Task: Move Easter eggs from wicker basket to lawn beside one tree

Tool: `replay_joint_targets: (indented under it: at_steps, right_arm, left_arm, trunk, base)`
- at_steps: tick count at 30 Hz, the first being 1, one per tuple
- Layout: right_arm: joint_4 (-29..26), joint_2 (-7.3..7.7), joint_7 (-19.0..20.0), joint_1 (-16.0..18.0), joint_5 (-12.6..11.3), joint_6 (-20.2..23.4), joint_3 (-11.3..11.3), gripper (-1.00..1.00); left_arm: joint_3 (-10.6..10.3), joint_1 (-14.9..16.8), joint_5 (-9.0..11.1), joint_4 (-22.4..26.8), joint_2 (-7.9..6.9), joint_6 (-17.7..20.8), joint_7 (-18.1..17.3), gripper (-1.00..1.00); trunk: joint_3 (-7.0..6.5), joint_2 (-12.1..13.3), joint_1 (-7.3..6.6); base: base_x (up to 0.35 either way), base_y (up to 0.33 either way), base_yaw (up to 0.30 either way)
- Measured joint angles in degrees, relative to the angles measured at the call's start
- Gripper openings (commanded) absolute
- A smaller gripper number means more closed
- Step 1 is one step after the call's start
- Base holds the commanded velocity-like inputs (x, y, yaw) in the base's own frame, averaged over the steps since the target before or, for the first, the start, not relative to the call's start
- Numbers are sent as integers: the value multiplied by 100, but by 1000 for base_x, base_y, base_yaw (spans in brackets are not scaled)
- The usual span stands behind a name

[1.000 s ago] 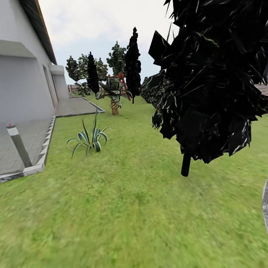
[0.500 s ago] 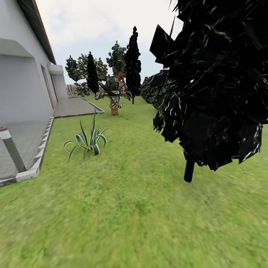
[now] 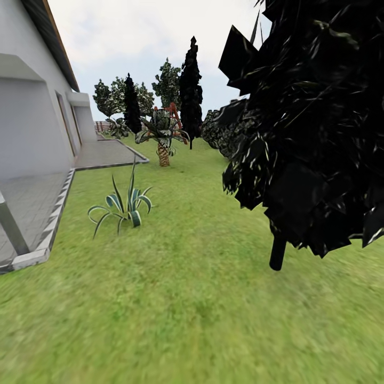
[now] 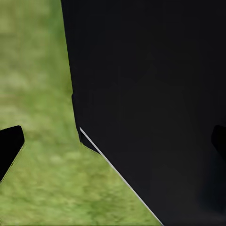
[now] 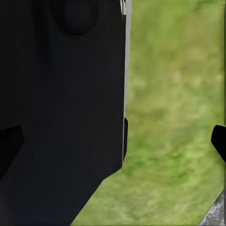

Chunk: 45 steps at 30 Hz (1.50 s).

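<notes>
Lawn [image 3: 192,298], the wide flat stretch of mottled green grass, takes up the whole lower part of the head view and runs back toward the far trees. Eggs and wicker basket are not among what the frames show, so their place cannot be told. Dark near-black columnar tree [image 3: 314,122] stands on the lawn at the right, short black trunk [image 3: 278,253] planted in the grass. Spiky green-and-white striped plant [image 3: 124,205] sits on the lawn near the kerb of the grey paved terrace [image 3: 32,200]. White house wall [image 3: 32,106] runs along the left edge. Small palm with scaly brown trunk [image 3: 164,144] is further back, with more dark cypress-like trees [image 3: 190,90] behind it.

Left gripper [image 4: 113,146]: black fingertips at both picture edges, well apart, nothing between them except a big black robot panel [image 4: 155,94] and grass. Right gripper [image 5: 113,141]: fingertips also spread wide, empty, over grass and a black robot body part [image 5: 61,108].
</notes>
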<state>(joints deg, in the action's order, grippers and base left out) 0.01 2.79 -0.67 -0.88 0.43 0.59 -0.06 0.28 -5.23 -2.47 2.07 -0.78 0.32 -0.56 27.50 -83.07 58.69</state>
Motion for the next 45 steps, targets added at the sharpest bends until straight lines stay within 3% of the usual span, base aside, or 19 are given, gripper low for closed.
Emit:
replay_joint_targets:
  at_steps: [10,35,45]
  right_arm:
    - [-9,-15,-5,0,-2,-35,25,100]
    - [-8,-16,-5,0,-57,-36,-19,100]
    - [-5,-16,-5,-1,-46,-36,-17,100]
  left_arm:
    - [0,0,0,0,0,0,0,100]
    - [-1,0,0,0,0,0,0,100]
    - [-2,2,0,-2,0,0,0,100]
  trunk:
    - [0,0,0]
    - [0,0,1]
    - [0,0,1]
  base:
    - [331,50,0]
    - [273,218,0]
    - [270,220,-244]
